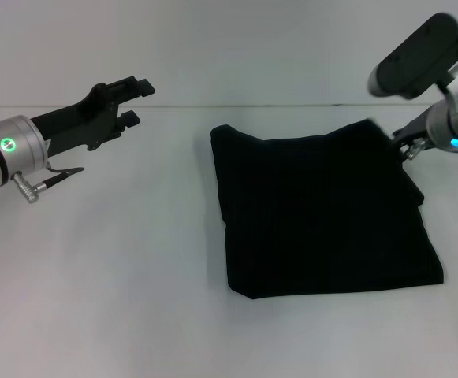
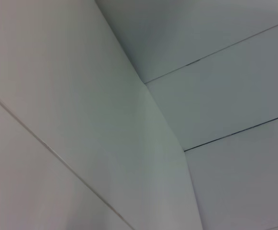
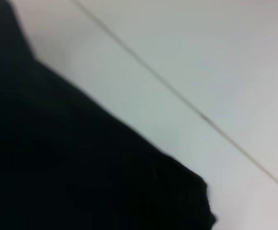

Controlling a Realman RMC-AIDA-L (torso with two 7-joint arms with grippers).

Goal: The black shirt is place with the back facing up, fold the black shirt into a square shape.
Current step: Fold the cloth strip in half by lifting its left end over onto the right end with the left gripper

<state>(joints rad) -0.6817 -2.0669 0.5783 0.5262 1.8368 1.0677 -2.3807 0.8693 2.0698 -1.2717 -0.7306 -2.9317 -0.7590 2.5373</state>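
The black shirt (image 1: 323,209) lies folded into a rough square on the white table (image 1: 118,268), right of the middle. No lettering shows on it. My left gripper (image 1: 134,101) hovers open and empty above the table, well to the left of the shirt. At the shirt's far right corner is my right gripper (image 1: 408,144), close to the fabric's edge. The right wrist view shows the black shirt (image 3: 72,172) from close up, with white table beyond it. Only white surfaces appear in the left wrist view.
A thin seam runs across the white table (image 1: 229,47) just behind the shirt. Bare tabletop stretches left of and in front of the shirt.
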